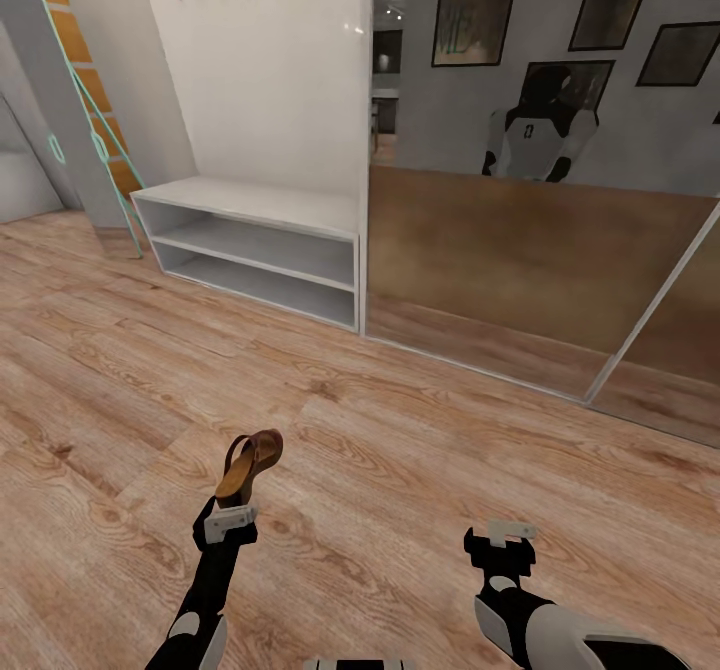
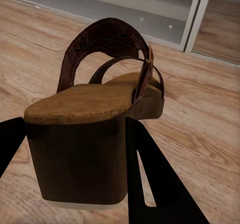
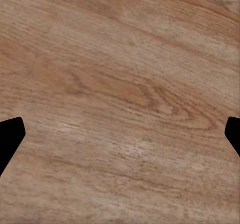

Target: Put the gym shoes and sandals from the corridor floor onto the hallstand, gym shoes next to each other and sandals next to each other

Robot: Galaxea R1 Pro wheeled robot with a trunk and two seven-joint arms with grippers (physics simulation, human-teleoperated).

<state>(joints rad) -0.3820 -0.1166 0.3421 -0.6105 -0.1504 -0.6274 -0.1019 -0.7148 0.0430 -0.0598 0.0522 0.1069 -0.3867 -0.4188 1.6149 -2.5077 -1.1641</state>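
Where the wood-plank corridor floor runs up to a white wall, the hallstand stands with two open shelves beside a tall mirror (it reflects the robot); the left gripper holds a brown sandal above the boards, well short of the rack. The left wrist view has both fingers pinching the sandal's heel. The right wrist view looks onto wood grain, the right gripper spread wide.

Black forearms, white shell panels, pale grey pincer brackets
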